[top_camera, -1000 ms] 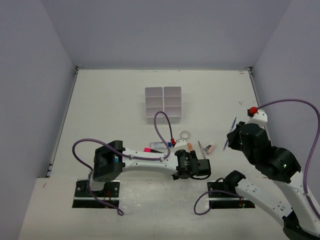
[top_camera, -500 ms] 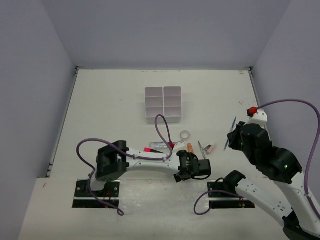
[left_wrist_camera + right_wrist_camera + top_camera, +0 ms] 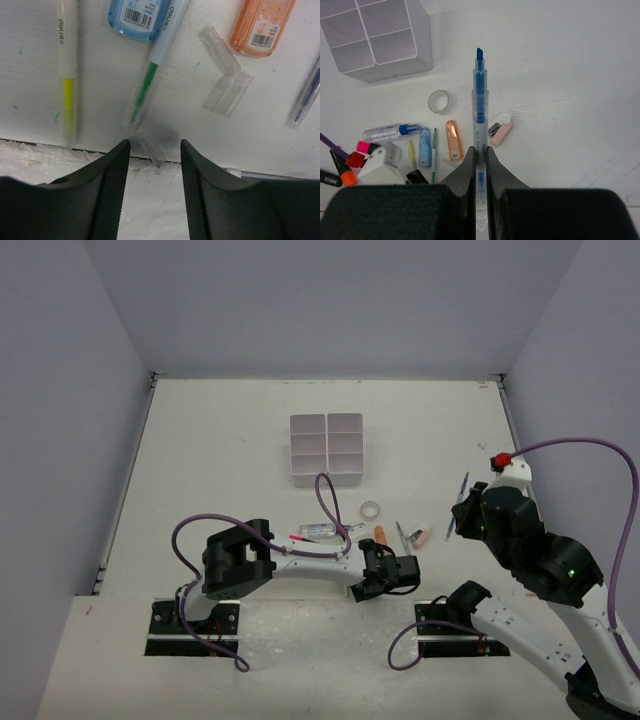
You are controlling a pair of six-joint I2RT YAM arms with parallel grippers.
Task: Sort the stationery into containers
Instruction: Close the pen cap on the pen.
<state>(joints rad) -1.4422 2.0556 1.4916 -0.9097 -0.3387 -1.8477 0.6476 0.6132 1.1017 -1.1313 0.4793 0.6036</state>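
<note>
R side: right end effector is clamped on the blue-inked highlighter pen with a clear barrel, which is held up off the bench. The pen's long axis runs across the fingers, chisel tip at the far end. The white plastic six-compartment organiser tray sits ahead and to the left of that tip, well apart from it. The tip points past the tray's right side. My read: the drop turns on swinging left and forward until the tip is over a compartment, then tipping nose-down. A clear tape ring lies on the bench between tray and pile, so keep the pen high over it.

L side: left end effector has its jaws apart and nothing gripped, low over the loose pile. A small clear plastic cap lies right at the gap. The green-tipped pen with pale-blue barrel lies just ahead, its axis roughly in line with the gap and leaning right at the far end, so closing would cross the barrel. The left arm is the nearer one to the pile.

Writing:
- "deli" reads on the yellow-inked clear highlighter pen, and it looks like the same mark on the green pen.
- The blue correction-tape dispenser and the orange correction-tape dispenser carry barcodes, digits too small to read.
- Print on the held pen is unreadable.
</note>
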